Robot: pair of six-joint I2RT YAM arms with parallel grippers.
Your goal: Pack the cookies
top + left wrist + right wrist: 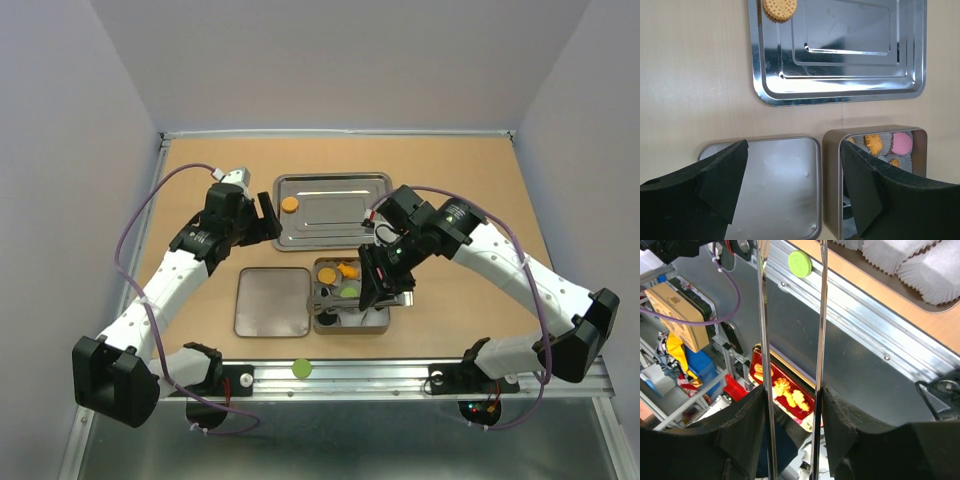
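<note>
One orange cookie (pixel 289 205) lies at the left end of the steel tray (pixel 370 235); it also shows in the left wrist view (pixel 779 8). The tin box (pixel 350 326) holds orange (pixel 347 269), green (pixel 349 291) and black (pixel 327 275) cookies in paper cups; an orange one (pixel 872 143) and a pink one (pixel 901 143) show in the left wrist view. A green cookie (pixel 301 368) lies on the front rail, seen too from the right wrist (pixel 800 263). My right gripper (pixel 375 290) (pixel 792 395) is shut on metal tongs (pixel 819 340) over the box. My left gripper (pixel 265 215) (pixel 795 165) is open and empty.
The box's lid (pixel 272 302) lies flat just left of the box, under my left gripper (pixel 780 190). White paper cups (pixel 920 265) show at the top of the right wrist view. The aluminium rail (pixel 400 370) runs along the table's near edge.
</note>
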